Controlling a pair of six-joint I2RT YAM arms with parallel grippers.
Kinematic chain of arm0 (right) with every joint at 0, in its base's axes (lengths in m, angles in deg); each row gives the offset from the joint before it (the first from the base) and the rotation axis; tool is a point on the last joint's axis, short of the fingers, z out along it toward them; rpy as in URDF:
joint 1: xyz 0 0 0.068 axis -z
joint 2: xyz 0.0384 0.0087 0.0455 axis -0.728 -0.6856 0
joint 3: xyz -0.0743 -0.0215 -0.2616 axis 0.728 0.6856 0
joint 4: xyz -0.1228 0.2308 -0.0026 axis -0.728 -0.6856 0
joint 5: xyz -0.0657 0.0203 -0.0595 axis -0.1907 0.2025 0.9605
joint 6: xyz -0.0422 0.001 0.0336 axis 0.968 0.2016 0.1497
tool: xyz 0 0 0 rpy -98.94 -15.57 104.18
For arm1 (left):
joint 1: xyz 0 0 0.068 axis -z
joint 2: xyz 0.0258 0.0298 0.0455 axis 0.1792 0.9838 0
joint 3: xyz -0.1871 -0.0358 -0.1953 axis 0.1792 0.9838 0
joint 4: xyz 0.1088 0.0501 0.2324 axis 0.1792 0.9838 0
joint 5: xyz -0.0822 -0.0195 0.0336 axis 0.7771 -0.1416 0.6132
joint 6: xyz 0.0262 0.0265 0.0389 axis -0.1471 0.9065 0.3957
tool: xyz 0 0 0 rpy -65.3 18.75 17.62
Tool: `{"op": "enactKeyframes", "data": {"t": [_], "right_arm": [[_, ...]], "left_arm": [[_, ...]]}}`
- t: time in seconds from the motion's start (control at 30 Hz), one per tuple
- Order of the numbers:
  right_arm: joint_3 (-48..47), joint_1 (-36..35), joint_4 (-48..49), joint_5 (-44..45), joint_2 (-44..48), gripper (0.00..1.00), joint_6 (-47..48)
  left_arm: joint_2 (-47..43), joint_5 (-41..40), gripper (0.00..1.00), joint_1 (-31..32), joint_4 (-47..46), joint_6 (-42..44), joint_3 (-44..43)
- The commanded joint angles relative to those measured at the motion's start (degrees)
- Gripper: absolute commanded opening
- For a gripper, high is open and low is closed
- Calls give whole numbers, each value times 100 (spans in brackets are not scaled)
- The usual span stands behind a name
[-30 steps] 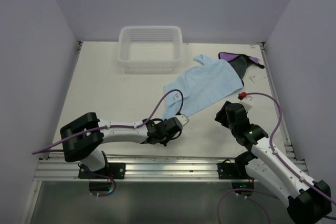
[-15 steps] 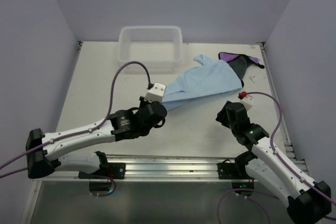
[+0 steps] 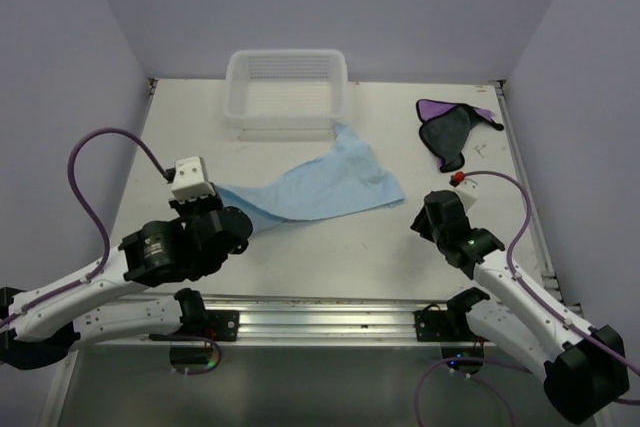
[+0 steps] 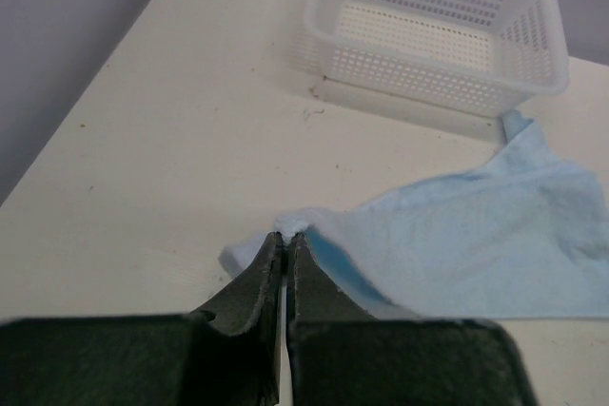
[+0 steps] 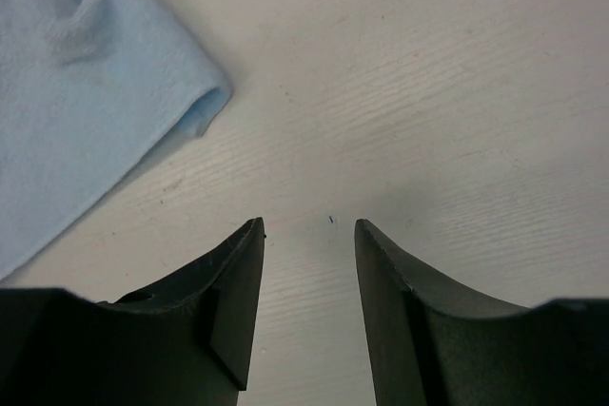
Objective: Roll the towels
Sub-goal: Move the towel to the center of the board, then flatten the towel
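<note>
Across the cream counter [image 3: 190, 137], mid-way, lies our soft light-blue cloth towel [image 3: 320, 187], left corner pinched in the left tool [image 4: 285, 238], right tool [image 5: 309, 225] gaping empty nearby; we judge it limp, best gripped by corners.

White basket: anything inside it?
White basket shows only bare mesh floor, nothing inside. Its near wall partly screens the floor's front strip. Light blue towel lies outside.
</note>
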Motion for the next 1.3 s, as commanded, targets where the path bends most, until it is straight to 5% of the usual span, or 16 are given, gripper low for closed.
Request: {"op": "enactKeyframes", "data": {"t": [0.0,0.13,0.67,1.27], "right_arm": [[-157,25,220,49,-229,47,-128],[-104,25,562,-91,-528,46,-199],[-227,-2,2285,-1937,-2383,41,575],[-692,-28,2391,-1190,-3631,41,346]], "left_arm": [[-31,-947,0,-17,1044,-1332,-422],[-31,-1133,0,-17,1520,-1895,-555],[-66,-1449,0,-17,755,-912,-203],[-154,-1555,0,-17,606,-604,-133]]}}
